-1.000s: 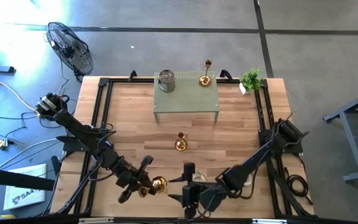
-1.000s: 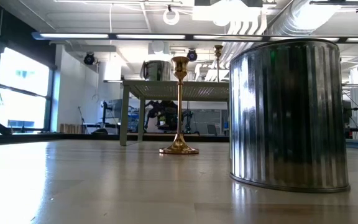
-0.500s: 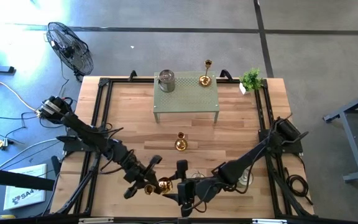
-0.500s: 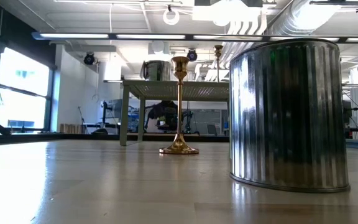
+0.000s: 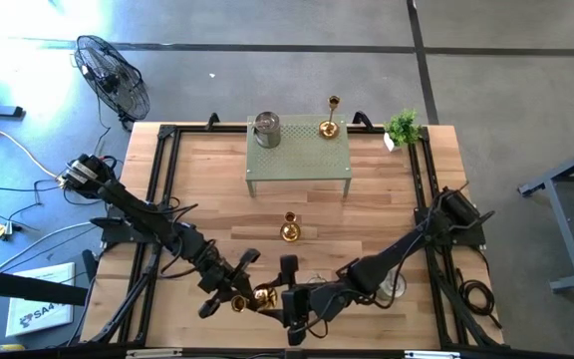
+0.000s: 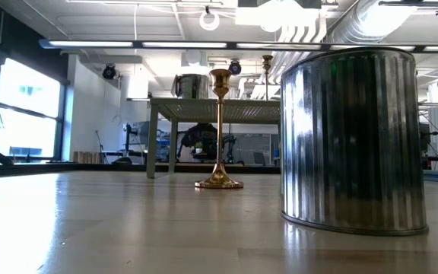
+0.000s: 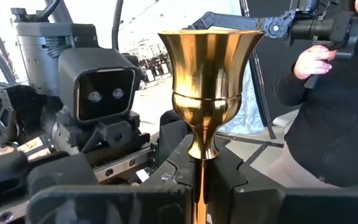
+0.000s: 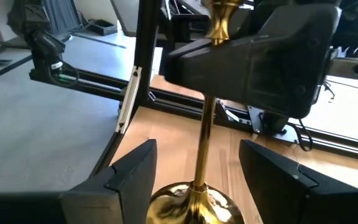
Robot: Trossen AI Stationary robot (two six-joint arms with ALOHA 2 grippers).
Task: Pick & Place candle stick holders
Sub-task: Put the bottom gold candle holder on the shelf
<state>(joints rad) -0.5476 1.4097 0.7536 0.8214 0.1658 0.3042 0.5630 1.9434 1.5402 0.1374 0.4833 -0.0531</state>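
Since a second ago, both arms have drawn together at the tabletop's [image 5: 207,199] near edge. Left pincer [image 5: 235,299] is clamped on a gold candle stick holder's [image 7: 206,93] stem; right pincer [image 8: 194,180] stands apart around its base. Farther off, another gold holder [image 5: 289,231] stands mid-tabletop, and one more holder sits on the green stand [image 5: 302,160].

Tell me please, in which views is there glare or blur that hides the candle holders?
Low view: the steel can looms large and close, streaked with reflections; ceiling lights glare, yet the brass candle holder stays sharp. Left wrist view: bright streaks on the held brass cup, background washed out. Right wrist view: the stem is slightly soft.
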